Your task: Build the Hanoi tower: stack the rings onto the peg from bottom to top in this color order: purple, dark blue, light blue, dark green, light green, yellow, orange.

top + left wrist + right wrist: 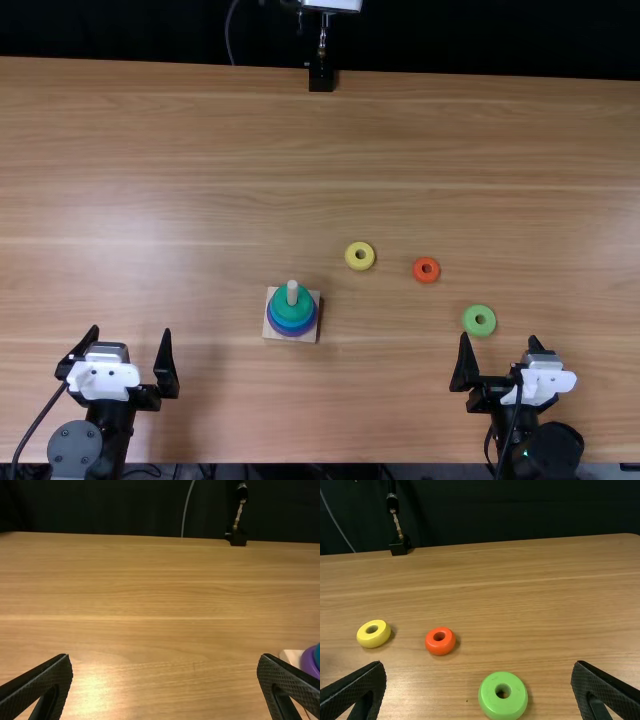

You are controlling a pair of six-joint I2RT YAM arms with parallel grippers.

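The wooden base (274, 327) carries a peg (292, 291) with stacked rings: purple lowest, blue above, dark green (303, 304) on top. To its right lie a yellow ring (360, 264), an orange ring (426, 279) and a light green ring (479, 329). My left gripper (133, 350) stands open at the lower left, left of the base; its own view shows it too, my left gripper (165, 662) empty. My right gripper (498, 345) is open just nearer the table's front edge than the light green ring (489, 709); in its wrist view, the right gripper (479, 665) holds nothing.
A black stand (321, 78) is at the table's far edge, with a cable beside it. The wooden table (180, 180) extends beyond the rings towards a dark curtain.
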